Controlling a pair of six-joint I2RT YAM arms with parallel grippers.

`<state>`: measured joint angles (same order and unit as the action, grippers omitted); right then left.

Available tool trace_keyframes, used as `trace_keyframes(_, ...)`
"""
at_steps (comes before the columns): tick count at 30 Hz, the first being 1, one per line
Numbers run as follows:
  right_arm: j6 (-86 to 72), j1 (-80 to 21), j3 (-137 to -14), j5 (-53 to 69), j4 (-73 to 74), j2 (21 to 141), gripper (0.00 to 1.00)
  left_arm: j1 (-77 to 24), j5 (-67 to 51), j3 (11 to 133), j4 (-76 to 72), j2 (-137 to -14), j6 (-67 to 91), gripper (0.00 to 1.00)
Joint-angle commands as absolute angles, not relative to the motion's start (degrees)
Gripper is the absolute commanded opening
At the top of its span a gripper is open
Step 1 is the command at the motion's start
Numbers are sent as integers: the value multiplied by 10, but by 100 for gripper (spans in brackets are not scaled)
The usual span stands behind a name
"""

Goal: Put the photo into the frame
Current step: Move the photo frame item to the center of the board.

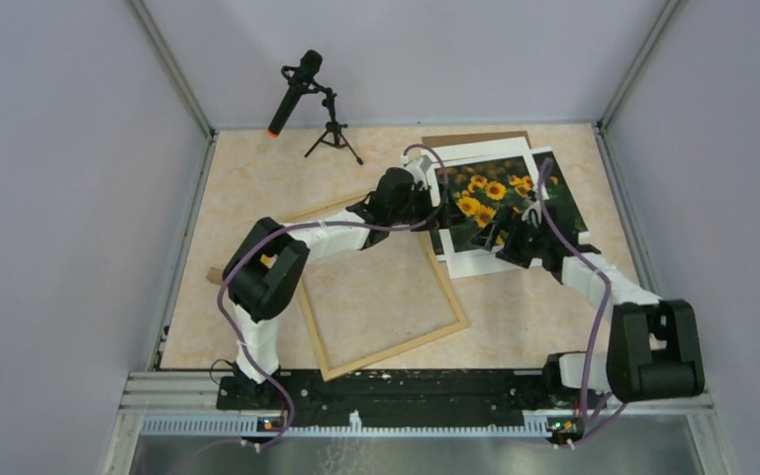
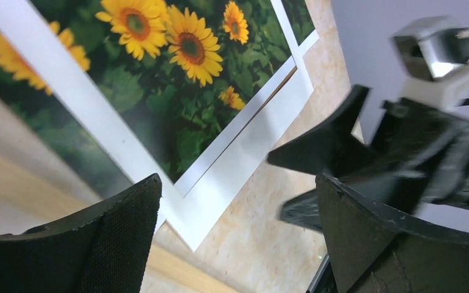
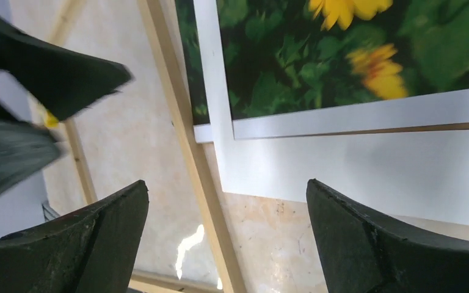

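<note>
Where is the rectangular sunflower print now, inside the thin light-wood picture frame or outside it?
Outside. The sunflower print lies past the far right side of the light-wood frame, whose visible opening shows only tabletop.

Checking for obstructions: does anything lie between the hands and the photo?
Yes. The mat lies on top of the photo, covering part of it; the photo shows through its cutout and past its edge.

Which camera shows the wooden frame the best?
The top external view: nearly the whole frame is in sight, a tilted rectangle. The right wrist view shows only stretches of its rails close up. The left wrist view shows just a blurry tan strip, maybe a rail.
</note>
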<state>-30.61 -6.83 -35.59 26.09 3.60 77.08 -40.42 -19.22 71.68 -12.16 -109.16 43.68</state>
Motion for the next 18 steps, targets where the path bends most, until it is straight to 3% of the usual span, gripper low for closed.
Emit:
trace_keyframes(1,-331,60,-328,308,26,673,99,-427,-227,777,-176,-1172,424,98)
trace_keyframes(9,-352,293,-277,323,29,620,99,-457,-265,763,-269,-1246,466,98)
trace_keyframes(18,-410,319,-268,361,-53,739,99,-458,-249,673,-351,-1238,506,98)
